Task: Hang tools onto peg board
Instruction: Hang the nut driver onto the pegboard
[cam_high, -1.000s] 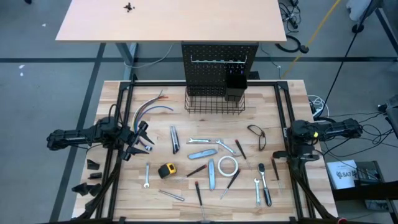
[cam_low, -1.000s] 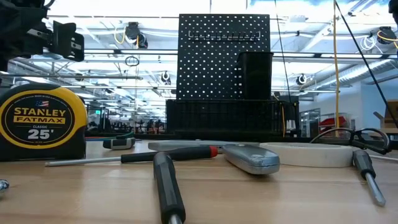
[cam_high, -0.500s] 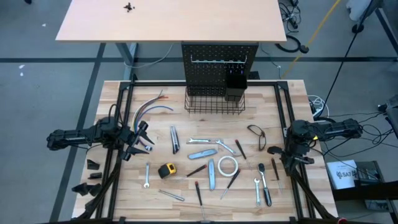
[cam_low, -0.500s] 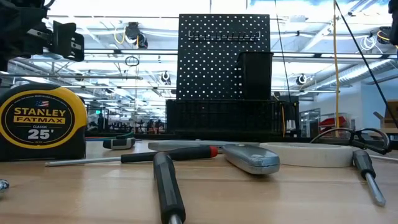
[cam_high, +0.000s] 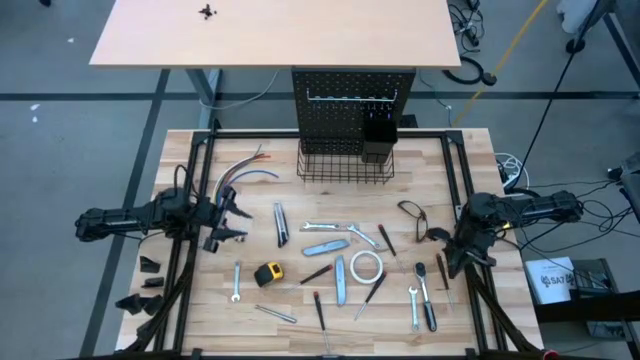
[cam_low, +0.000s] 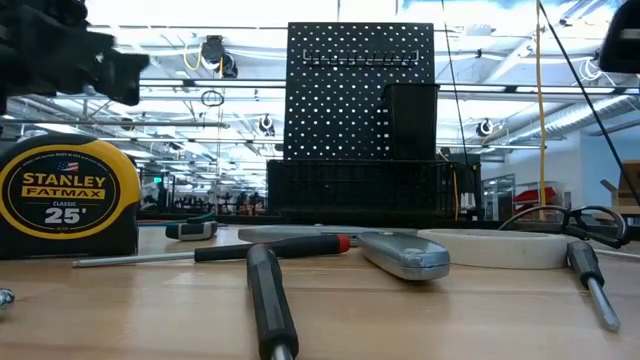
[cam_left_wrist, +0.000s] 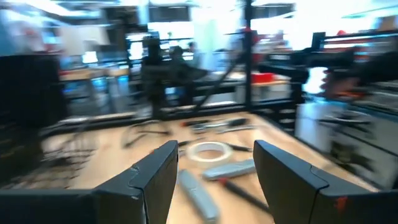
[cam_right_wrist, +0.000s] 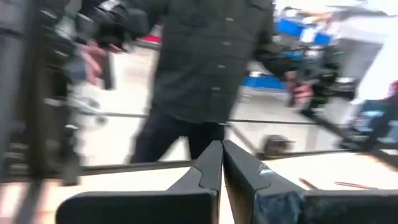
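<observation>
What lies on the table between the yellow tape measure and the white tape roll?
In the high view, a red-handled screwdriver and a grey utility knife lie between the tape measure and the tape roll.

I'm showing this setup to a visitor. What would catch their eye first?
Probably the black peg board, standing upright at the table's far edge with a wire basket and a black cup hung on it. Next, the tools scattered flat on the wooden table, notably the yellow tape measure and white tape roll. The left gripper is open, the right gripper shut, both empty.
</observation>
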